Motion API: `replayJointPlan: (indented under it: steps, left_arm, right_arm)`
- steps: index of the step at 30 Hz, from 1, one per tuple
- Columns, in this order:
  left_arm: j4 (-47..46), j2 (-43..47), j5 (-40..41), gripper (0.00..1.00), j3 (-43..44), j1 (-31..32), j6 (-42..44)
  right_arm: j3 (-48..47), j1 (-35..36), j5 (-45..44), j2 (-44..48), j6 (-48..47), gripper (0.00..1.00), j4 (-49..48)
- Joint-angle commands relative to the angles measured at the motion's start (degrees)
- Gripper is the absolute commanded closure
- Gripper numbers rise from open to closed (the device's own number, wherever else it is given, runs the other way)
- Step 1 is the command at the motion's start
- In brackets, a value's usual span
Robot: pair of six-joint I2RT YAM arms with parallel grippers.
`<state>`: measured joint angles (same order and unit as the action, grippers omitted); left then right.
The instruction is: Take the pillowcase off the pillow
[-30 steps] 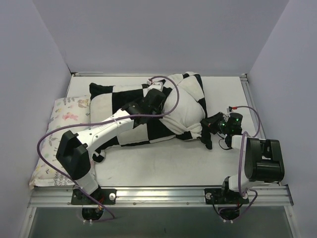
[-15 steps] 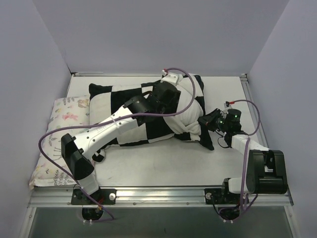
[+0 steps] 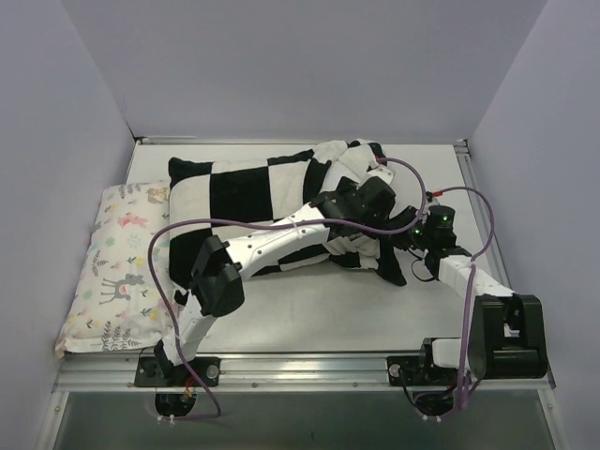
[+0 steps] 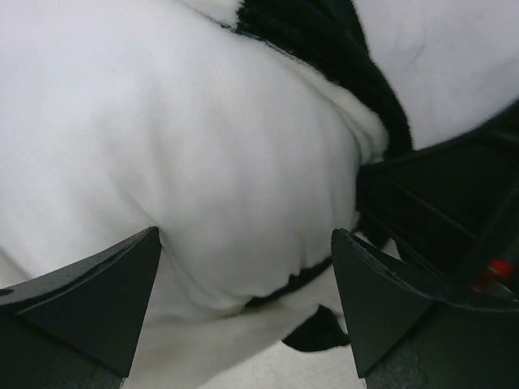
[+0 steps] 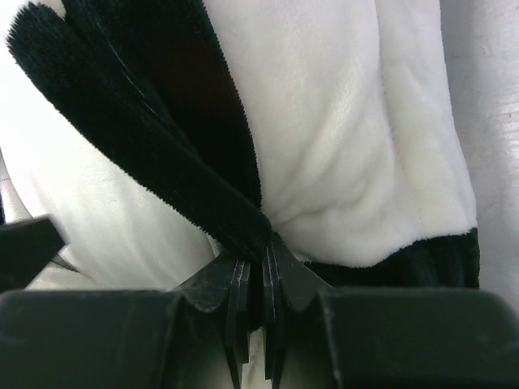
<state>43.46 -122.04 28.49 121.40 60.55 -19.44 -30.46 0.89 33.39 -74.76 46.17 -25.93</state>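
The black-and-white checkered pillowcase (image 3: 253, 192) lies bulging across the middle of the table. The pillow fills it and is hidden in the top view; a smoother white surface (image 5: 105, 194) beside the pinched fold may be it. My left gripper (image 3: 382, 214) hangs open over the case's right end, and white plush (image 4: 227, 162) shows between its spread fingers (image 4: 105, 296) without being gripped. My right gripper (image 3: 405, 236) is shut on a black fold of the pillowcase (image 5: 186, 154) at that end, and the fold runs into its closed jaws (image 5: 259, 255).
A pastel floral and deer-print pillow (image 3: 117, 267) lies along the left wall. The left arm (image 3: 272, 244) stretches diagonally over the checkered case. Grey walls close in the back and both sides. The right arm's base (image 3: 403, 370) sits at the near right.
The left arm swung right from the case's middle to its right end, and its gripper went from shut to open. The right arm reached a little forward and stayed shut on the fold.
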Motion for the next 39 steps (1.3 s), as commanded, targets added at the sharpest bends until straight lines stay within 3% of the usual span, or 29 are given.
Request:
replayJointPlan:
  steps: [1, 4, 5, 6, 8, 9, 10, 15, 23, 32, 35, 39]
  left_arm:
    - [1.6, -3.6, 2.2, 0.06, 5.2, -1.3, 1.2]
    - [1.6, -5.7, 1.8, 0.08, 6.0, -2.3, 0.9]
    - [1.7, -6.4, 1.5, 0.13, 6.6, -2.5, 1.0]
    - [1.7, -6.8, 1.0, 0.42, 6.9, -3.0, 1.0]
    - [2.5, -7.8, -0.1, 0.70, 8.7, -3.4, 1.1]
    - [3.0, -8.0, -0.3, 0.96, 9.6, -3.8, 1.0]
    - [4.5, -8.4, -0.2, 1.00, 10.9, -4.0, 0.9]
    - [6.0, -6.2, 0.4, 1.00, 16.4, -6.1, 0.5]
    - [5.7, 3.3, -7.6, 1.00, 16.7, -16.3, -3.7]
    - [3.5, 13.5, -15.9, 1.00, 8.9, -24.5, -7.5]
    - [2.8, 16.3, -22.0, 1.00, 7.9, -24.5, -8.2]
    - [0.7, 24.0, -25.4, 1.00, -3.4, -20.8, -8.9]
  right_arm:
    - [-2.4, 2.0, 1.9, 2.6, -1.6, 1.00, 3.6]
    - [-1.6, 2.2, 1.9, 3.5, -1.8, 1.00, 4.1]
    - [-1.5, 2.5, 1.7, 3.9, -1.8, 1.00, 4.1]
    - [-1.7, 2.6, 1.4, 4.3, -1.9, 1.00, 5.1]
    - [-2.3, 3.2, 0.1, 5.1, -2.4, 1.00, 6.9]
    - [-3.4, 3.4, -0.4, 5.5, -2.9, 1.00, 9.5]
    - [-4.1, 3.8, -1.1, 5.9, -3.5, 1.00, 11.2]
    - [-7.3, 4.7, -9.8, 7.3, -7.5, 1.00, 23.8]
    - [-4.7, 1.5, -17.0, 7.6, -8.3, 1.00, 28.6]
    - [-5.5, -0.7, -19.8, 3.2, -9.3, 1.00, 29.0]
    - [-6.5, -0.7, -20.7, 1.6, -10.0, 1.00, 29.0]
    - [-10.6, -0.7, -19.2, -0.9, -11.0, 1.00, 29.2]
